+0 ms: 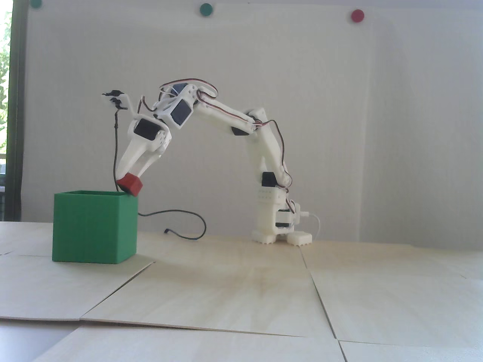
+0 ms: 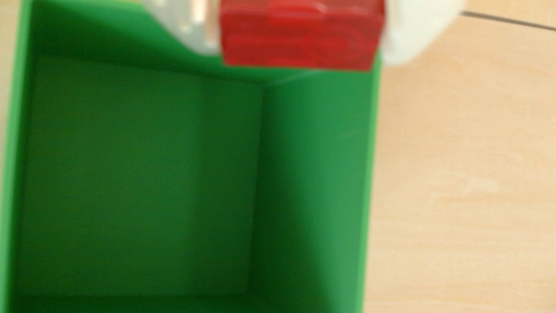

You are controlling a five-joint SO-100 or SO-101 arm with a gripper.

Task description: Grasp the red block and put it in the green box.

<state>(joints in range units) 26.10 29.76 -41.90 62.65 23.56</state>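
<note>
Pale wooden tabletop (image 1: pixel 241 286) of seamed panels, white wall (image 1: pixel 377 132) behind.

White arm bent over, gripper clamped on its load

In the fixed view the arm (image 1: pixel 264 158) rises from its base at the right, leans left at the elbow, and folds the wrist steeply down. The gripper (image 1: pixel 130 181) points down and left, its two white fingers closed against the sides of the red block (image 1: pixel 129 184); the wrist view shows one finger (image 2: pixel 192 27) pressed on either side of it.
</note>
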